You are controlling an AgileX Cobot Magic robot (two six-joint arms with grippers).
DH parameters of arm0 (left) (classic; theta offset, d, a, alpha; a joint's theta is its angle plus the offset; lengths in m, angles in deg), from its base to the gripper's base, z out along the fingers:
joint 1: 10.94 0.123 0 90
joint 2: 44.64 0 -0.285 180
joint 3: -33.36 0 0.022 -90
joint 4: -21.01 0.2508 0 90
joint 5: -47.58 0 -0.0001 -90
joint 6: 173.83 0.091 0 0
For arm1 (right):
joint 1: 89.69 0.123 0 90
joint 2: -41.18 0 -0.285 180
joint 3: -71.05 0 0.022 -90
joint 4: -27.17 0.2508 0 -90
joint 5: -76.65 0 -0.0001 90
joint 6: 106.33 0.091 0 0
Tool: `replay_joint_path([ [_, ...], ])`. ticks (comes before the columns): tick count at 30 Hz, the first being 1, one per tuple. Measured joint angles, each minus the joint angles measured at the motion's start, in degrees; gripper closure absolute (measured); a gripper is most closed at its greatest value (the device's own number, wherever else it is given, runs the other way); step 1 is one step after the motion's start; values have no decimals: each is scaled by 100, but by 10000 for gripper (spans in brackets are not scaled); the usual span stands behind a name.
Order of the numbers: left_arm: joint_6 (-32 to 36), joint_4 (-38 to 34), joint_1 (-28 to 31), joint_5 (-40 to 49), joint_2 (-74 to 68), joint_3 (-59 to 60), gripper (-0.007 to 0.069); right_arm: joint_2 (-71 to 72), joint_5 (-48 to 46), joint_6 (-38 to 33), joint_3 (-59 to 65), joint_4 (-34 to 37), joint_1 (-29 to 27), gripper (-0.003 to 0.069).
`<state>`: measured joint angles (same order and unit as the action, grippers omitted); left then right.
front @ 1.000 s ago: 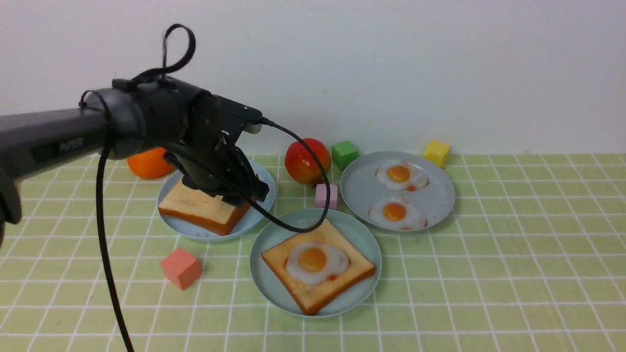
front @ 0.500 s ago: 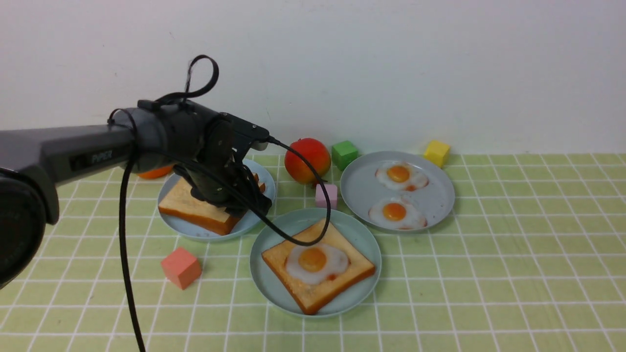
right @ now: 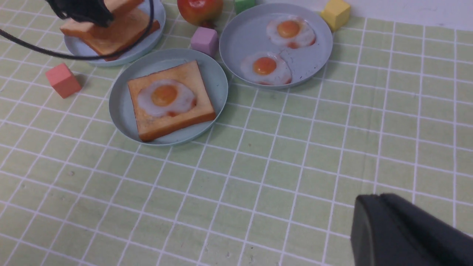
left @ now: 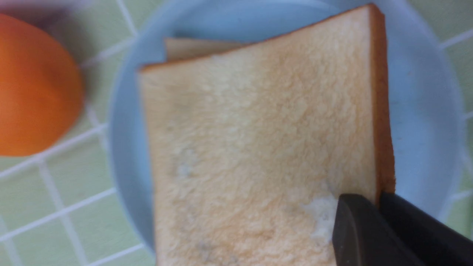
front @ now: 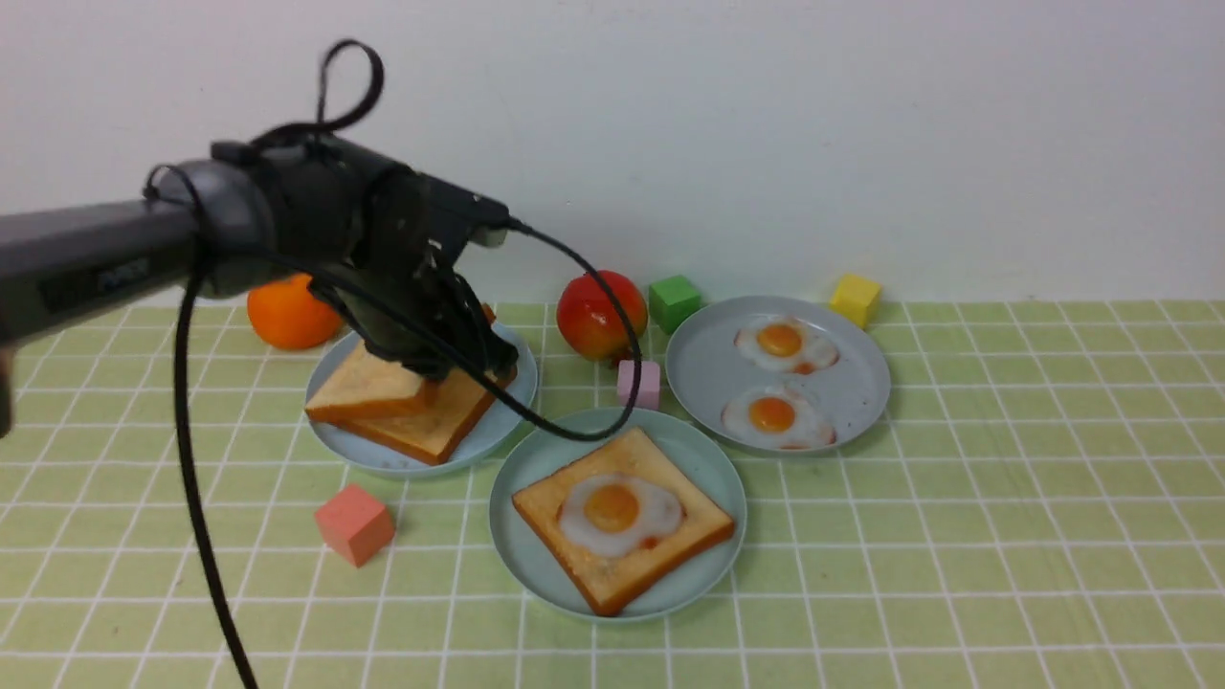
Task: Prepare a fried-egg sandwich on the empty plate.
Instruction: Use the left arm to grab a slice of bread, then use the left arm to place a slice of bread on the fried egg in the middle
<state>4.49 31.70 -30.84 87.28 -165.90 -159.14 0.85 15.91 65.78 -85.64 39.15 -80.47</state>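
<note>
Toast slice point(front: 368, 390) clenched by its corner in my left claw point(left: 380, 210) above light-blue plate point(front: 335, 438); mint plate point(front: 522, 565) with egg-topped toast point(front: 612, 512) lies at 4 o'clock from claw in front view, my left arm nearer.
</note>
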Motion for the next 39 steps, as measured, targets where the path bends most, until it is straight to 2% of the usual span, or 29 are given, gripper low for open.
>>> replay_joint_path([
  [3, 279, -230, -389, 82, 974, 190, 596, 0, -11, 0, 0, -4, 0, 622],
  [6, 521, -382, -730, 5, 1355, 450, 596, 17, -11, 0, 0, -22, 0, 620],
  [7, 638, -473, -1060, -49, 1572, 656, 596, 76, -16, 0, 0, -22, 0, 620],
  [10, 691, -547, -1614, -140, 1669, 1070, 596, 233, -16, 0, 0, -22, 0, 618],
  [16, 728, -342, -2277, -319, 1438, 1439, 596, 521, -80, 0, 0, -39, 0, 610],
  [36, 728, -36, -2358, -570, 483, 1439, 596, 635, -186, -115, 0, 44, 0, 606],
  [39, 728, -20, -2358, -575, 483, 1439, 569, 635, -198, -115, 0, 49, 0, 606],
])
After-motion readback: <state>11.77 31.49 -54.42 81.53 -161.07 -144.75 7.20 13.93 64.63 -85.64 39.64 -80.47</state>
